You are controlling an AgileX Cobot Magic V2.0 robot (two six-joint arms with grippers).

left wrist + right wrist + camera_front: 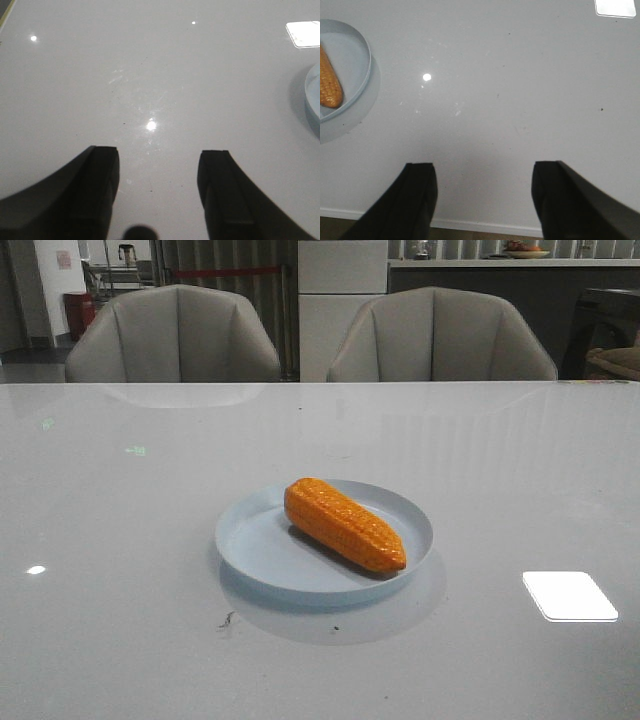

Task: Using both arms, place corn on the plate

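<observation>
Already corn [345,524] lies diagonally inside plate [262,558], tip toward 4 o'clock. Left end effector [159,192] & right end effector [484,200] both released, empty, over bare counter [120,540]. Judging task done: keep arms clear, no re-grasp.

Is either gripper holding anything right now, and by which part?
Nothing. Left gripper and right gripper are open over bare table; the corn lies on the plate.
</observation>
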